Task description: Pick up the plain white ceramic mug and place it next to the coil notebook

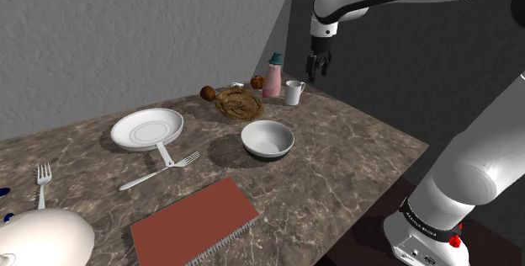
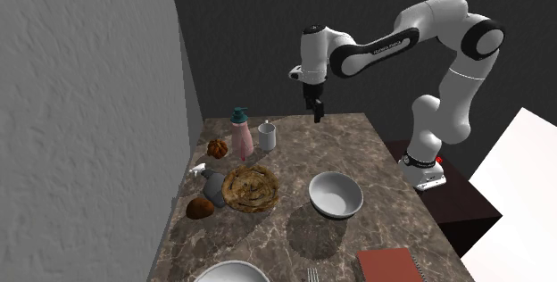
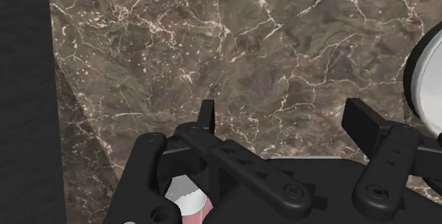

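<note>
The white mug (image 1: 294, 93) stands upright near the table's far corner, beside a pink bottle (image 1: 273, 77). In the second exterior view the mug (image 2: 267, 136) is just right of the bottle (image 2: 241, 135). My gripper (image 1: 316, 69) hangs open above the table, a little to the right of the mug in the shoulder view and higher than it. It holds nothing. In the wrist view the fingers (image 3: 207, 116) stand apart over bare marble, and my gripper (image 3: 283, 120) is empty. The red coil notebook (image 1: 193, 222) lies at the table's near edge.
A white bowl (image 1: 267, 140) sits mid-table, with a white pan (image 1: 147, 128) and a fork (image 1: 160, 172) to its left. A round brown woven piece (image 1: 239, 103) and two brown balls (image 1: 208, 93) lie near the mug. A wall backs the table.
</note>
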`<state>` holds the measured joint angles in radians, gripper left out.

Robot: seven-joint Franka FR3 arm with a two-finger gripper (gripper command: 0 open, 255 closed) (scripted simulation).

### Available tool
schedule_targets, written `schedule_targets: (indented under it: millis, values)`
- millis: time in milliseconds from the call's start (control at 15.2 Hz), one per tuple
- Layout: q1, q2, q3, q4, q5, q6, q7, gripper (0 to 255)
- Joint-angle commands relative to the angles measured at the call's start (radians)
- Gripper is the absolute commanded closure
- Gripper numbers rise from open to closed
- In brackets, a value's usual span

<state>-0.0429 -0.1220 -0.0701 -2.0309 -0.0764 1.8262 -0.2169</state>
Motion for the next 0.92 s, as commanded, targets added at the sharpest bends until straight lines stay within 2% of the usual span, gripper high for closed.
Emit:
schedule_targets:
  millis: [0,462,858]
  values:
    - [-0.001,0.081,-0.003,0.065,0.004,0.007,-0.015,0]
    - [-0.021,0.374,-0.016,0.332,0.021,0.004,-0.083,0]
    - [-0.046,0.652,-0.016,0.648,0.037,-0.059,-0.133,0]
